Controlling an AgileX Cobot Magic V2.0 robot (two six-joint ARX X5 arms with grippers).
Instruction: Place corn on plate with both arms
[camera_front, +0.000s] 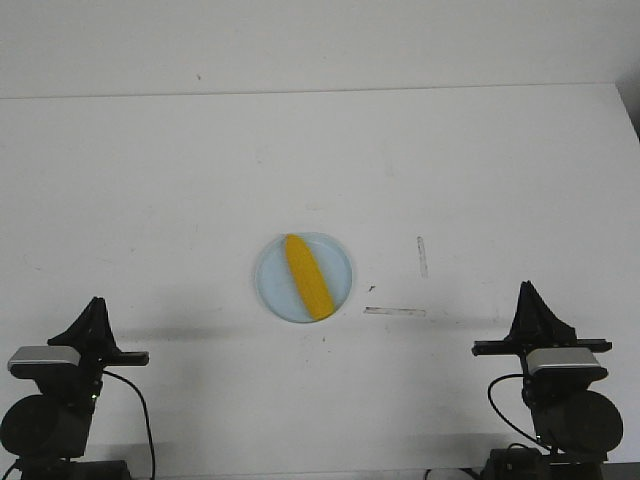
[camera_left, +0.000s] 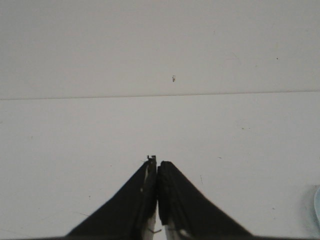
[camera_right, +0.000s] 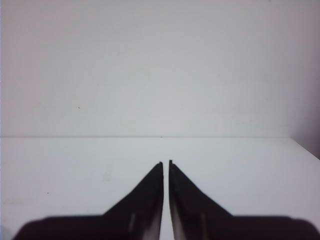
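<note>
Your smooth yellow toy corn cob lies diagonally inside the round pale blue plastic plate, apparently placed. Well clear of the plate, left gripper and right gripper rest empty, jaws closed.

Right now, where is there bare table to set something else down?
Bare table runs left of the plate, behind it to the far edge, and right past two faint marks. The corn fills the plate. Left gripper and right gripper occupy the near corners.
</note>
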